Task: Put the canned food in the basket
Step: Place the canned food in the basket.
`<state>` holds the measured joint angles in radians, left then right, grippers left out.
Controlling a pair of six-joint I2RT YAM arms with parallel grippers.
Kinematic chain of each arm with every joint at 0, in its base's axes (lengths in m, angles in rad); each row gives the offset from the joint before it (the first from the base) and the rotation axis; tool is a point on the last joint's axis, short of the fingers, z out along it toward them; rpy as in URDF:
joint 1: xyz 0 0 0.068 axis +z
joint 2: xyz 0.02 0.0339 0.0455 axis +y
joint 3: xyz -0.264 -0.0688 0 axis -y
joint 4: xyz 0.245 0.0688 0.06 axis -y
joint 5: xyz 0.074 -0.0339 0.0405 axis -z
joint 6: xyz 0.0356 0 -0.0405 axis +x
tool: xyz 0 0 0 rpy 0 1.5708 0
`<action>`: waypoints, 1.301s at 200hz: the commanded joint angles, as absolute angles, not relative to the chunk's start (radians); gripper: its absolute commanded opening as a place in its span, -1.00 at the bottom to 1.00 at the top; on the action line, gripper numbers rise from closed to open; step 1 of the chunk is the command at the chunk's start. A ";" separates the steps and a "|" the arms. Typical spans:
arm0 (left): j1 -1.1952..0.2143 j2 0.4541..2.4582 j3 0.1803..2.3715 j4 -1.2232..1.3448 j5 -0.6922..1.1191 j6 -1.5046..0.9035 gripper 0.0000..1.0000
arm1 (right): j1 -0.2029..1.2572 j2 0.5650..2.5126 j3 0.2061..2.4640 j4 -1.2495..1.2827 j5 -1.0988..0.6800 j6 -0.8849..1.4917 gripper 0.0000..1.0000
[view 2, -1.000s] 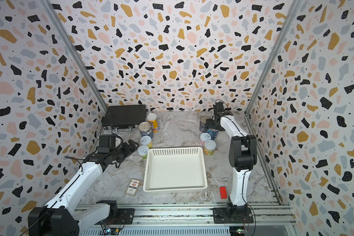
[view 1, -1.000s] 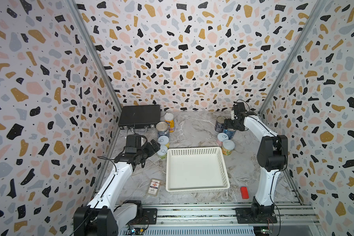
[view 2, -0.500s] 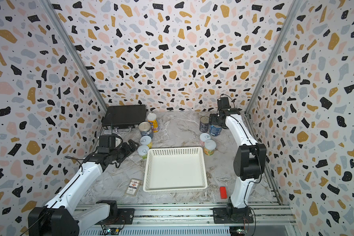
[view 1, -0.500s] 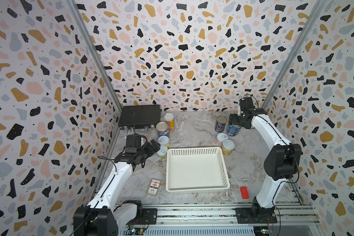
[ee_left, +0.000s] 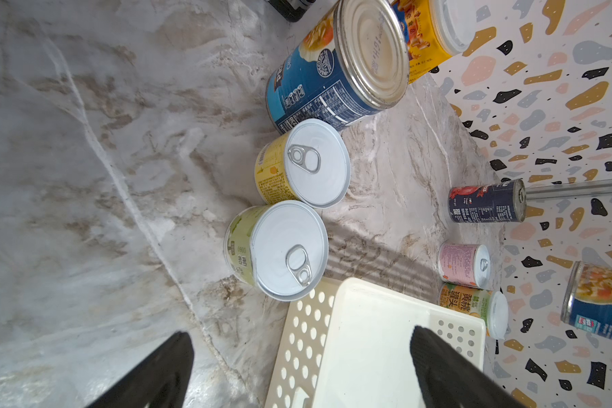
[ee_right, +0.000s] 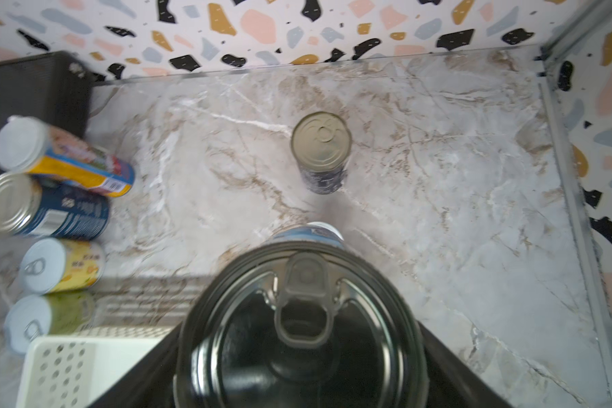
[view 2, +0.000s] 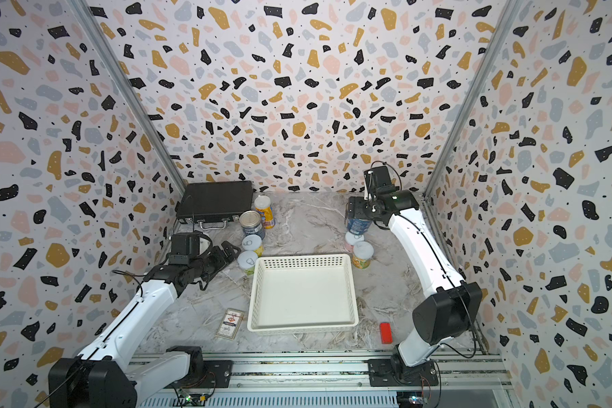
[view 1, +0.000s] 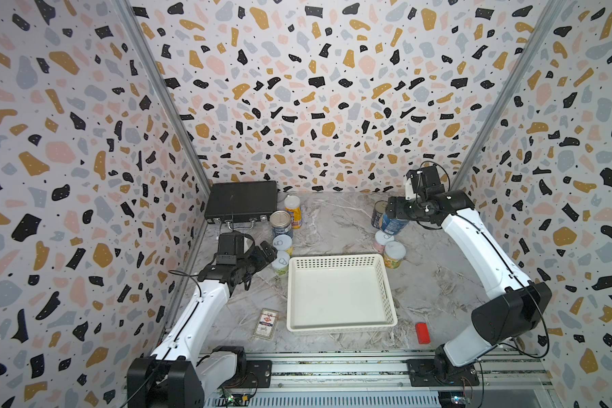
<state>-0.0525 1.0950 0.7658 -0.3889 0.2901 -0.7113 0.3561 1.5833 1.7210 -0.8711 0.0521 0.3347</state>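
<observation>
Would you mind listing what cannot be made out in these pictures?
- blue tin, base: hidden under its own lid in the right wrist view, too small in both top views.
- dark slim tin: label too small in the left wrist view; the right gripper mostly covers it in a top view.
- yellow can: cut off by the left wrist view's edge.
- card box, print: too small in both top views.
</observation>
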 commanded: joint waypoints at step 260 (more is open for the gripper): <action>-0.044 1.073 0.782 -0.376 0.279 -0.700 0.99 | 0.639 1.275 1.261 -0.663 -0.077 0.266 -0.78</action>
<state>-0.0505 1.0904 0.7658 -0.3923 0.2863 -0.7109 0.6308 1.2881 1.2324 -0.8097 -0.0795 0.2642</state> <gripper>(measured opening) 0.995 0.881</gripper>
